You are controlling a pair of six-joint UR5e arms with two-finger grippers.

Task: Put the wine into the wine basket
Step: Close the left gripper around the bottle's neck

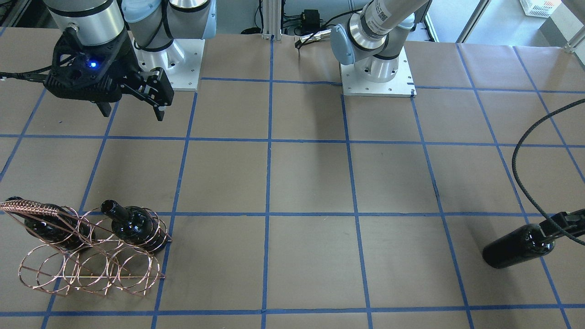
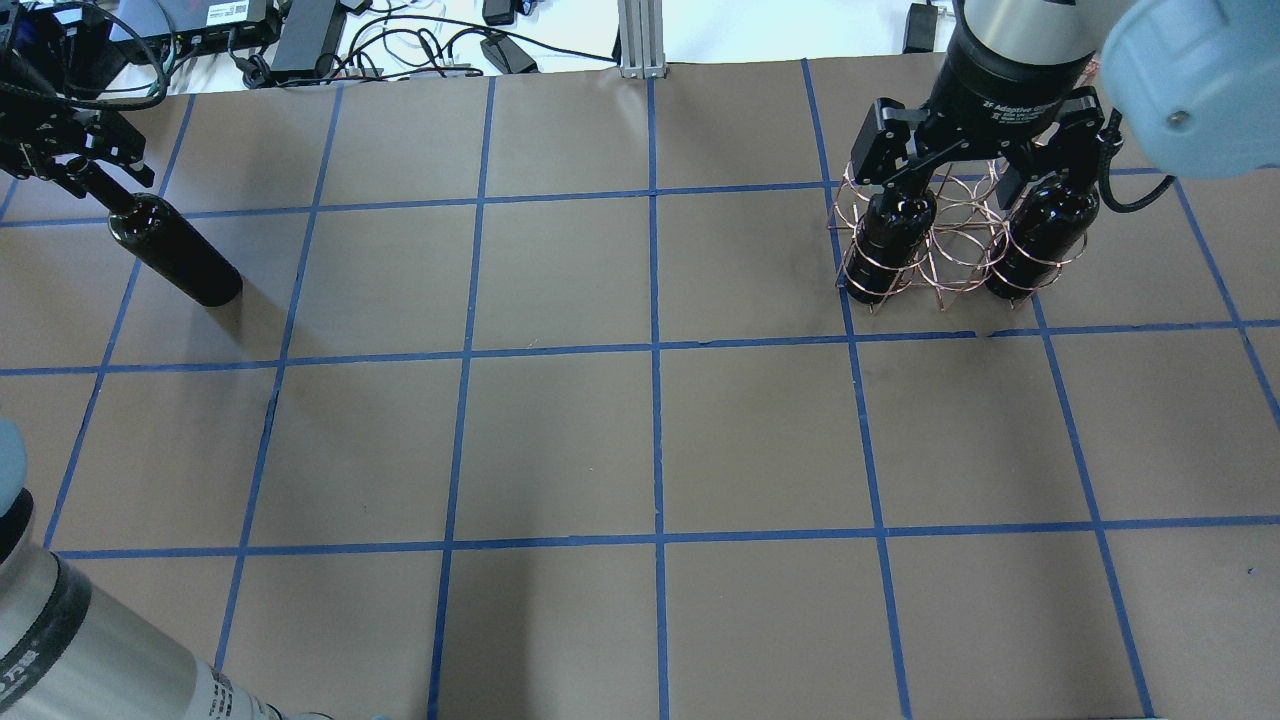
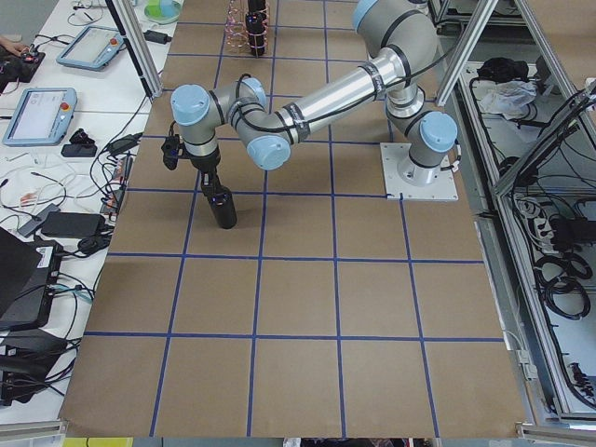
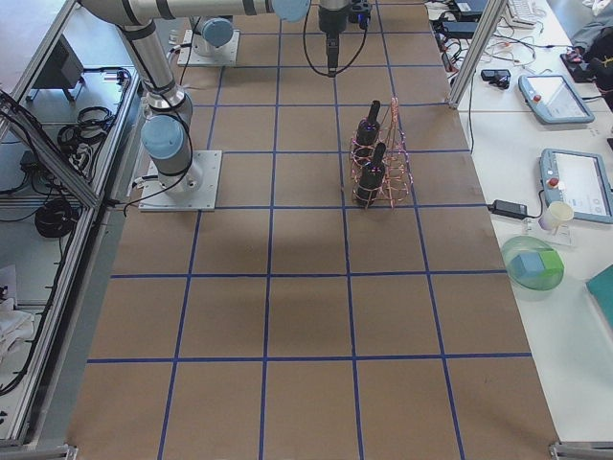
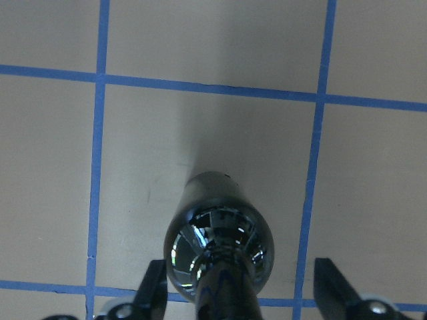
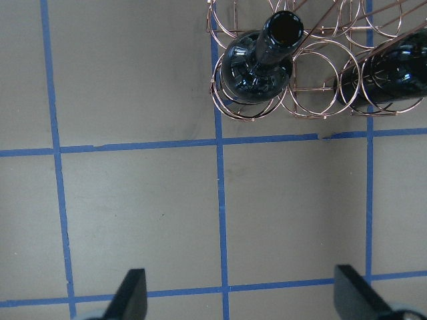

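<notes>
Dark glass wine bottle (image 2: 180, 260) stands upright upper left, neck inside the spread left pincer (image 2: 95, 178); copper wire basket (image 2: 955, 245) sits upper right.

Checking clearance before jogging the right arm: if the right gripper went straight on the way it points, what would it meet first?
Probably the bare table: the right gripper points down, its open jaws framing only brown surface and blue tape. The wine basket sits off to one side, though height is unclear.
</notes>
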